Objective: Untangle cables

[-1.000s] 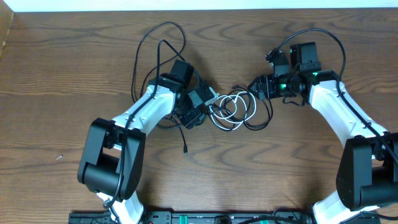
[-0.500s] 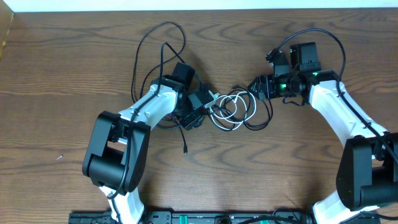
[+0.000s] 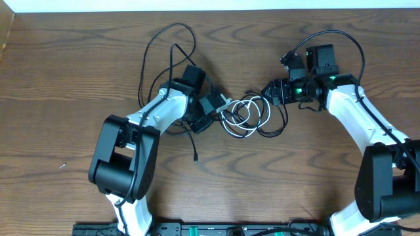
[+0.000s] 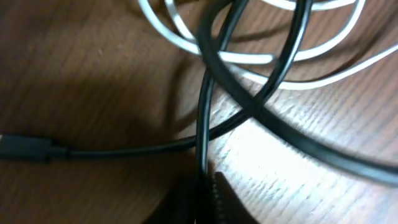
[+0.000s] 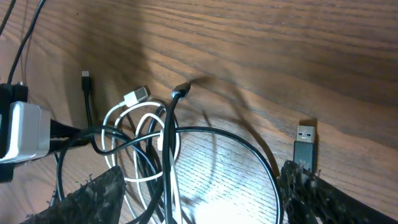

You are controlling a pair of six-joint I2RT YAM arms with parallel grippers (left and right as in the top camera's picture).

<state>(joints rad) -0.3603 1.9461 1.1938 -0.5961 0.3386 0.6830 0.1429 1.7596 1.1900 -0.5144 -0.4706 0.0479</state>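
Wood table point(image 3: 65, 65): we see the cables point(image 3: 252, 117) knotted mid-table, nearer its far edge, between both arms. Left gripper point(image 3: 220, 107) pinches a black cord point(image 4: 202, 118) that runs straight from its tips into the tangle; right gripper point(image 3: 269, 90) is spread wide just beside the loops.

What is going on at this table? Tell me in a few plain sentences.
Two robot arms are untangling thin cables on a wooden table. The left pincer is shut on a black cable at the knot's left edge. The right pincer hangs open over the knot's right side, holding nothing. The white cable and the black ones are looped through each other, so nothing is separated yet.
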